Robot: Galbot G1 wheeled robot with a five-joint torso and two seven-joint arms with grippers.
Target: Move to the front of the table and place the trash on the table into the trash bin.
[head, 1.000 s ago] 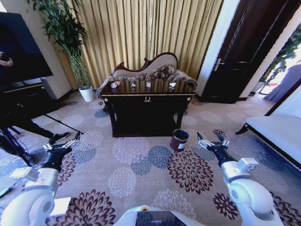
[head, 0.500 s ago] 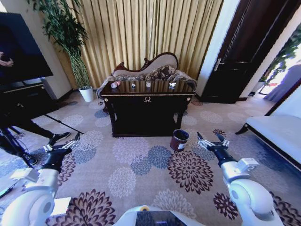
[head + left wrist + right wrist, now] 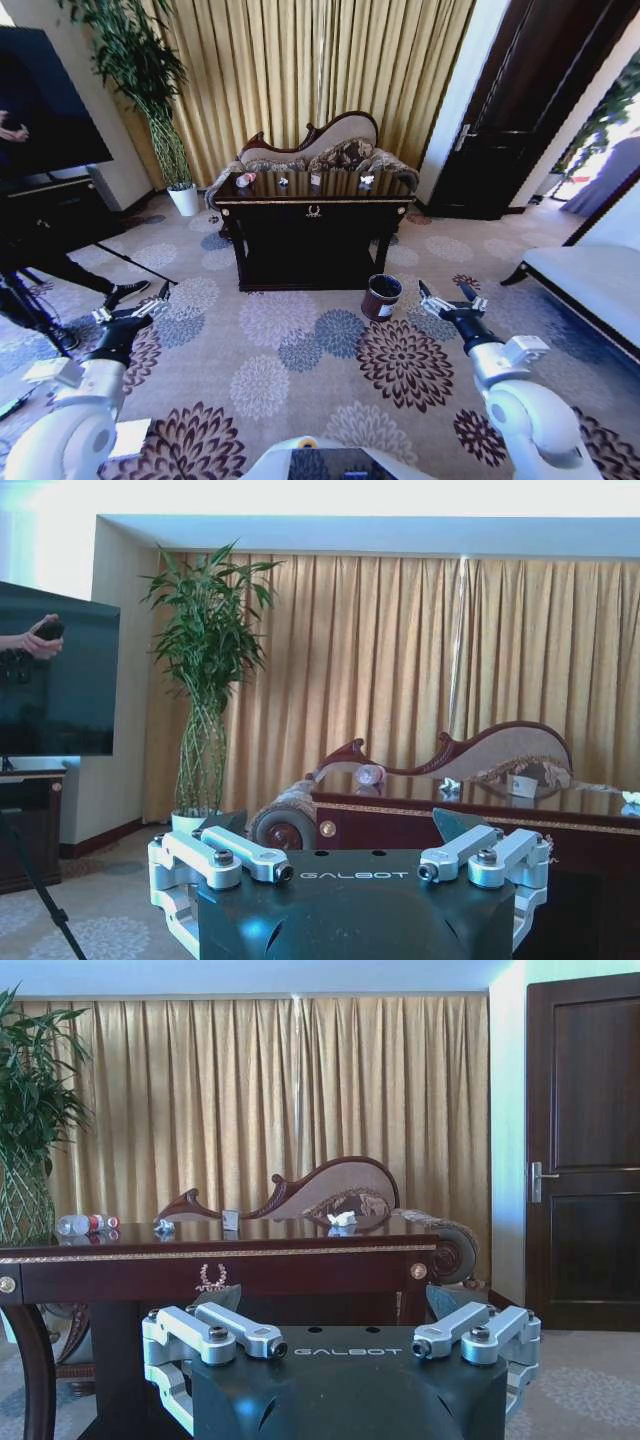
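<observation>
The dark glossy table [image 3: 313, 212] with a gold emblem stands ahead across the carpet, also in the right wrist view as the table [image 3: 230, 1260]. On its top lie pieces of trash: a clear bottle [image 3: 245, 180] with a red cap, a small scrap [image 3: 283, 181], a pale carton [image 3: 315, 179] and a white crumpled scrap [image 3: 366, 180]. The right wrist view shows the same bottle [image 3: 85, 1224], carton [image 3: 230, 1220] and white scrap [image 3: 342, 1219]. The round reddish-brown trash bin [image 3: 382, 297] sits on the floor by the table's front right. My left gripper [image 3: 130, 306] and right gripper [image 3: 441, 292] hover open and empty, well short of the table.
A chaise sofa [image 3: 320, 148] stands behind the table before gold curtains. A tall plant in a white pot [image 3: 183, 199] and a TV on a black stand [image 3: 50, 205] are at the left, with a person's legs and a tripod [image 3: 60, 275]. A dark door [image 3: 505, 130] and a bench [image 3: 590, 285] are on the right.
</observation>
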